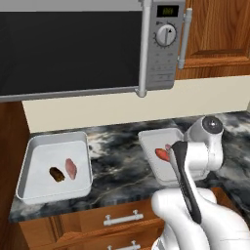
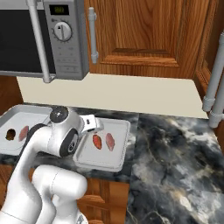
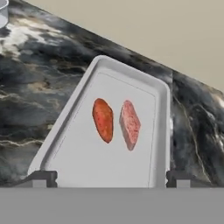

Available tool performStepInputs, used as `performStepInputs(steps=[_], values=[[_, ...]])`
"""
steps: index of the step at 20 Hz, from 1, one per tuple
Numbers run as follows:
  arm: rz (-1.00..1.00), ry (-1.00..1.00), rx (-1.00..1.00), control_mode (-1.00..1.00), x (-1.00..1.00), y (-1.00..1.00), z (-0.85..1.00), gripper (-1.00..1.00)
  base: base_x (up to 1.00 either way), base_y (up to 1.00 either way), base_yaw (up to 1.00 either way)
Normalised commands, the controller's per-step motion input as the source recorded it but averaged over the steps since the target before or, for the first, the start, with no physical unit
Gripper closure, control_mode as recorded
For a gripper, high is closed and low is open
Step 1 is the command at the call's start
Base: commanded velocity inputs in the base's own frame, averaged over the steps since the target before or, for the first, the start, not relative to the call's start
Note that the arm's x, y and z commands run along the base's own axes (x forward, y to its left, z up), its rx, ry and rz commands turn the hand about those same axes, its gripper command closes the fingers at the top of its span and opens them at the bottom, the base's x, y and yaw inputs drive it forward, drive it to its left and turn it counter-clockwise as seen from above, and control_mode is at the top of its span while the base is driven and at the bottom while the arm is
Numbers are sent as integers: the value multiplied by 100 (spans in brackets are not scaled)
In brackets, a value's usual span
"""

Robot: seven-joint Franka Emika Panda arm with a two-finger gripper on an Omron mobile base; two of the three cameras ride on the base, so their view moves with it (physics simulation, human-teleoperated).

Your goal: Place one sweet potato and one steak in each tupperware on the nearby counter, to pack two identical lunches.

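White-grey tupperware [image 3: 160, 113] sits under your gripper [image 3: 107, 177], jaws spread wide with nothing between them; inside it an orange-red sweet potato [image 3: 103, 119] lies just beside a pink steak [image 3: 129, 124]. Your second tupperware [image 1: 34, 148] further left on the marbled counter [image 1: 117, 161] holds a dark brown sweet potato [image 1: 56, 174] and another steak [image 1: 71, 168]

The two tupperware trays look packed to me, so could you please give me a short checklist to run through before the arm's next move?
1. Left tupperware holds the dark sweet potato and a steak: ok.
2. Right tupperware holds the orange sweet potato and the other steak: ok.
3. End effector open, holding nothing: ok.
4. Food lies apart from the tray rims: ok.
5. Both trays rest fully on the counter: ok.
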Motion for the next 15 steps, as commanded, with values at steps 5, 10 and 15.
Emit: performStepInputs(steps=[5,10,15], values=[[0,-46,0,-100,-77,47,91,-100,0,0,0],[0,-42,-6,-100,-79,57,58,-100,0,0,0],[0,-34,-11,-100,-72,58,2,-100,0,0,0]])
